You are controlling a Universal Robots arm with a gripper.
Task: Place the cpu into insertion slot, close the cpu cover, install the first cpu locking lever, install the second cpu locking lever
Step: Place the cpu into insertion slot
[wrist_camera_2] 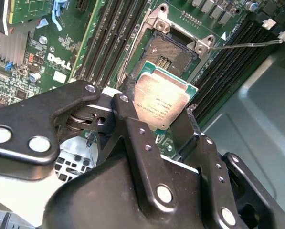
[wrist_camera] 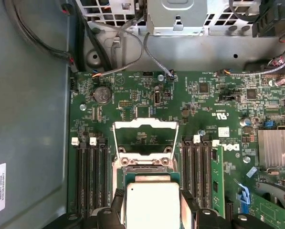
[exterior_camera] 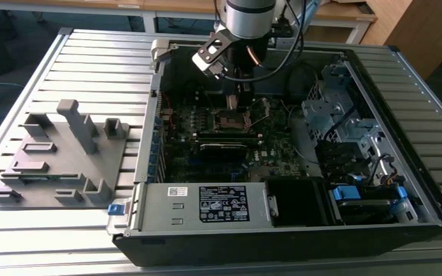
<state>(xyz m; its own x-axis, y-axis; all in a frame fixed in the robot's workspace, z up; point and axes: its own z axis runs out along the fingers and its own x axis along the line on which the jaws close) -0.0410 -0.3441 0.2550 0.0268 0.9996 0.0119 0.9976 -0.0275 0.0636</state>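
Observation:
My gripper (wrist_camera_2: 156,105) is shut on the cpu (wrist_camera_2: 162,101), a flat square chip with a dull silvery top, held by two opposite edges between black fingers (wrist_camera_2: 128,119). In the first wrist view the cpu (wrist_camera: 152,205) hangs just short of the insertion slot (wrist_camera: 142,164), whose dark square socket (wrist_camera_2: 173,47) lies uncovered. The cpu cover (wrist_camera: 144,125), a thin silvery frame, is swung open on the socket's far side. A thin wire locking lever (wrist_camera_2: 247,44) sticks out sideways, unlatched. In the exterior view the gripper (exterior_camera: 236,103) hovers inside the computer case directly above the slot (exterior_camera: 232,119).
Long black memory slots (wrist_camera: 89,176) flank the socket on both sides, and a finned heatsink (wrist_camera: 276,148) sits further off. Case walls, a drive cage (exterior_camera: 336,121) and a power supply box (exterior_camera: 205,204) surround the board. A grey fixture plate (exterior_camera: 52,155) lies on the exterior view's left.

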